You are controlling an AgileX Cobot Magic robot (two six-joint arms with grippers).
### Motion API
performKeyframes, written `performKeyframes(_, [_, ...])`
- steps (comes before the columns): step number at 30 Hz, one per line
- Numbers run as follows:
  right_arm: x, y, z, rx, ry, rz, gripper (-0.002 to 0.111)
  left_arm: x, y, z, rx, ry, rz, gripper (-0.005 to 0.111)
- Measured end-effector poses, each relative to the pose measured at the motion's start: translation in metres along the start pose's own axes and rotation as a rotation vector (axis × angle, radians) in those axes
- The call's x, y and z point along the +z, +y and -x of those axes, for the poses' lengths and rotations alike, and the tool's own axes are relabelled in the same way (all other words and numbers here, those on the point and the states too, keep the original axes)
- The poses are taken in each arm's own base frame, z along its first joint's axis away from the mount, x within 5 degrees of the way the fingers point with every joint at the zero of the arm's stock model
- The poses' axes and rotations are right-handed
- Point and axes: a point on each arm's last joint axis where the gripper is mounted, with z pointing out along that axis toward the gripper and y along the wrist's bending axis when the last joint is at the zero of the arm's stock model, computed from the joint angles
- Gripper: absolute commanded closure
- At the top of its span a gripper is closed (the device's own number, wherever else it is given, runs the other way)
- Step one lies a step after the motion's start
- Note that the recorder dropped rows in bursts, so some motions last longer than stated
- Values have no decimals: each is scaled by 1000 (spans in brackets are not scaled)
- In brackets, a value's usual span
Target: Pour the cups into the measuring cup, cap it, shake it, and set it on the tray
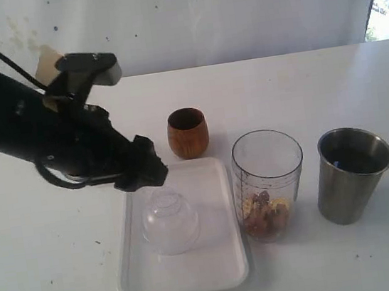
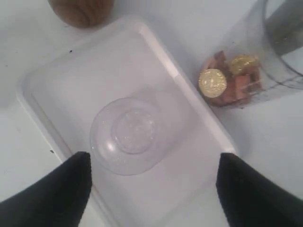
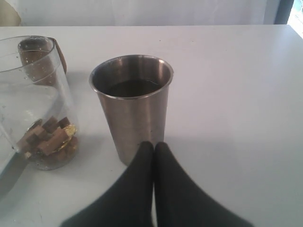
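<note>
Robot at work on a white table (image 1: 358,81): the left arm (image 1: 35,130) reaches in from the left side and slopes down over the far end of the white tray (image 1: 220,260). Its wrist is bent so that the left gripper (image 2: 152,158) points down at a small clear dome lid (image 1: 170,222), which sits rounded side up on the tray. The jaws are released and spread wide, one black finger on either side above the lid, grasping nothing.

The measuring cup (image 1: 268,179) stands upright and uncapped on the table just beside the tray's right edge, with brown chunks and gold discs (image 2: 227,80) heaped in its bottom. The wooden cup (image 1: 187,132) stands upright just beyond the tray's far rim. The steel tumbler (image 1: 352,173) stands upright to the right of the measuring cup, apart from it, its inside dark.

The right gripper (image 3: 152,150) is held well above the table with its jaws clenched, the two fingers pressed together and empty. Its tips are clear of the steel tumbler and do not touch it.
</note>
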Motion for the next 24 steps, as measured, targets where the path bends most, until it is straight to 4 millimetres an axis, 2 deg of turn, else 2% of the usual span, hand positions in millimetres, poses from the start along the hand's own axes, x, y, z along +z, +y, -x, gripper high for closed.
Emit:
performKeyframes(3, [0,0,0,0,0,0,108,-37,-8,-3,29,-48,-14,82])
performKeyframes(6, [0,0,0,0,0,0,108,-71,-14,-8,66,-109,-9,105])
performKeyframes(13, [0,0,0,0,0,0,108,-145,-27,-26,120,-352,-8,107])
performKeyframes(17, [0,0,0,0,0,0,108,-182,-30,-54,135,-560,-1,107])
performKeyframes(20, [0,0,0,0,0,0,108,-198,-30,-81,142,-674,2,107])
performKeyframes(24, [0,0,0,0,0,0,108,-209,-29,-115,149,-769,-1,107])
